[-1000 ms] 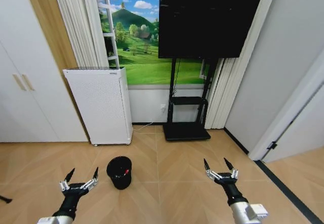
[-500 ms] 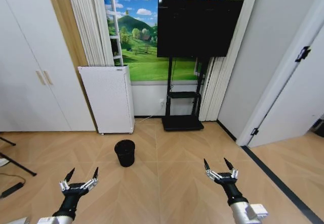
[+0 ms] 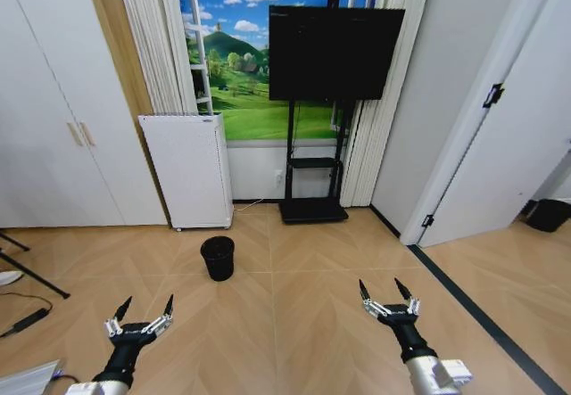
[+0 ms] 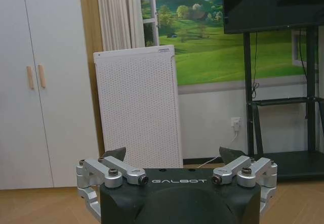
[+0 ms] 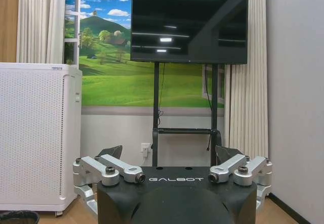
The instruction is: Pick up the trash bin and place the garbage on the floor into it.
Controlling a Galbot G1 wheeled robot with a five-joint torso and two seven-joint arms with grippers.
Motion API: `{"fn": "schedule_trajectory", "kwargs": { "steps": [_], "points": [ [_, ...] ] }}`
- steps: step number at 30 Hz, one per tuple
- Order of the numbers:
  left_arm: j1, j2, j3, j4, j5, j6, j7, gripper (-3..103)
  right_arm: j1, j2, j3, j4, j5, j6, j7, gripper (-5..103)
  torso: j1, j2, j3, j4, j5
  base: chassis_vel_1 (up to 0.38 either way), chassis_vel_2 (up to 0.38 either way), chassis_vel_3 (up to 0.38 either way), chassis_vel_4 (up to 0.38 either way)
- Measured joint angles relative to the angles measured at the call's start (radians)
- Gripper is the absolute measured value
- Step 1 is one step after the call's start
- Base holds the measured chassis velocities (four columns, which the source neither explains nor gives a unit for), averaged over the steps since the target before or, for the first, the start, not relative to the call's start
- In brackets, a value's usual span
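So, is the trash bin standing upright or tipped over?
Upright: the trash bin stands on the floor, its open round rim facing up.

Matt black plastic trash bin (image 3: 218,258) on smooth wood floor (image 3: 294,306).

The word "GALBOT" stands in pale capital letters on the dark housing of the left end effector (image 4: 177,167), just below its two open fingers. The same "GALBOT" lettering stands on the housing of the right end effector (image 5: 171,163). No other writing can be read.
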Motion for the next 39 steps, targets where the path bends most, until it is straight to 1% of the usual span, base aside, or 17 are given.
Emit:
{"fn": "schedule_trajectory", "kwargs": {
  "steps": [39],
  "points": [
    [0.000,0.000,0.000,0.000,0.000,0.000,0.000,100,-0.001,0.000,0.000,0.000,0.000,0.000,0.000,100,-0.001,0.000,0.000,-0.0001,-0.0001,0.000,0.003,0.001,-0.001]
  ]
}}
